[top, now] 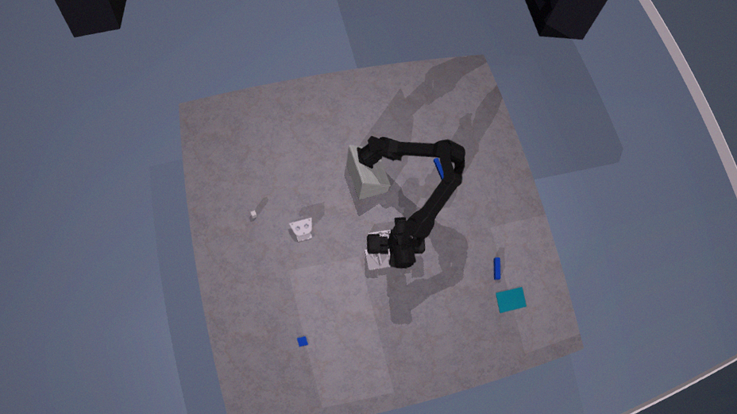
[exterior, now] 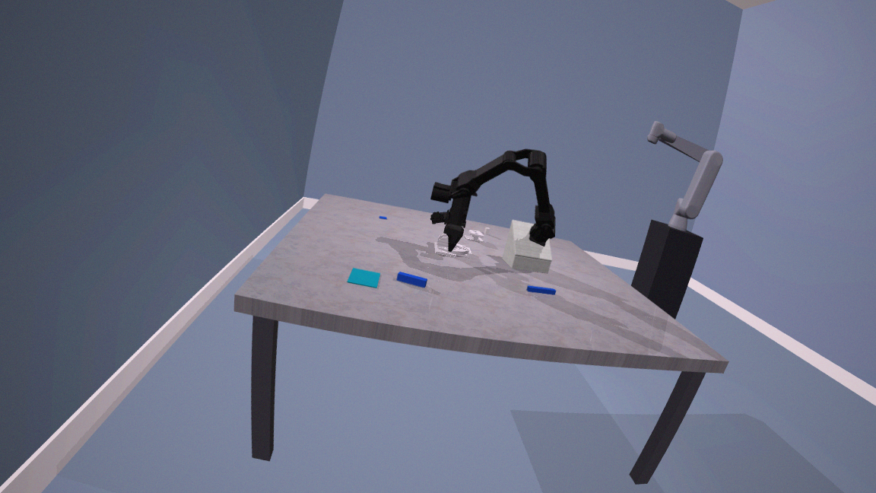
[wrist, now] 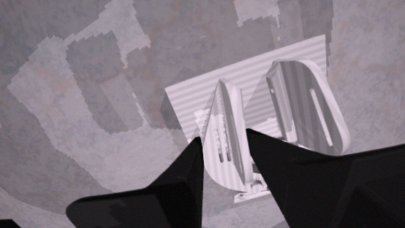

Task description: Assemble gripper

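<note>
My gripper (exterior: 452, 246) (wrist: 222, 137) is shut on a white jaw (wrist: 236, 141), the left one in the wrist view, and points down at the gripper base. The other white jaw (wrist: 303, 93) stands just right of my right finger. Both appear over the pale striped base plate (wrist: 183, 96) (top: 376, 263). A bracket with round pins shows below the held jaw; my right finger hides part of it, so I cannot tell whether the teeth mesh. The housing plate (top: 301, 234) (exterior: 474, 235), white with two holes, lies apart, left of the base in the top view.
A pale box (top: 372, 189) (exterior: 528, 262) stands by my arm's base. Blue bars (top: 497, 268) (exterior: 411, 279), a teal square (top: 511, 299) (exterior: 363, 278), a small blue block (top: 302, 340) (exterior: 382, 217) and a small white piece (top: 253, 214) (exterior: 487, 230) lie on the table.
</note>
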Available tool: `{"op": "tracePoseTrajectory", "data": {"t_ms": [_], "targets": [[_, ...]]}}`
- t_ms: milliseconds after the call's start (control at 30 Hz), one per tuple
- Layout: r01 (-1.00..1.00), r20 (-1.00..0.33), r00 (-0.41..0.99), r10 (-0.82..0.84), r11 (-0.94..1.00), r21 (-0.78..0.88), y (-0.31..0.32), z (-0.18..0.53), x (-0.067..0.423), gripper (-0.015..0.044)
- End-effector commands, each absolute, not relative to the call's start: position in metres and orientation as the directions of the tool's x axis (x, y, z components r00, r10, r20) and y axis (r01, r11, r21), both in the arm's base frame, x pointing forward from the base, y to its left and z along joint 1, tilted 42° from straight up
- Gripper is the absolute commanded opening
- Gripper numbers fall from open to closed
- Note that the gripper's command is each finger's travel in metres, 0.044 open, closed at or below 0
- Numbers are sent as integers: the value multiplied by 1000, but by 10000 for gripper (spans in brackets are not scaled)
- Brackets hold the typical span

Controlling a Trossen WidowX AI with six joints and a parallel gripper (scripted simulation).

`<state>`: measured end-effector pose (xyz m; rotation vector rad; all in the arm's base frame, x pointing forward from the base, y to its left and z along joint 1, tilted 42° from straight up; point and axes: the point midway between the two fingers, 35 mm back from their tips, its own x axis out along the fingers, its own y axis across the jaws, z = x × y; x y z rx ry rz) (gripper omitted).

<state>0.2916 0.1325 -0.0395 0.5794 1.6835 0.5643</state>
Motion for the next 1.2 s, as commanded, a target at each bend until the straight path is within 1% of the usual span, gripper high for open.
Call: {"op": "tracePoseTrajectory", "data": {"t_ms": [0,1100,1167], "targets": [[76,-740,-167,652,757,649,133,-40,292,134],[76,-740,-167,652,757,649,133,-40,292,134],[73,-741,-168,650,758,649,133,-40,292,186]]}}
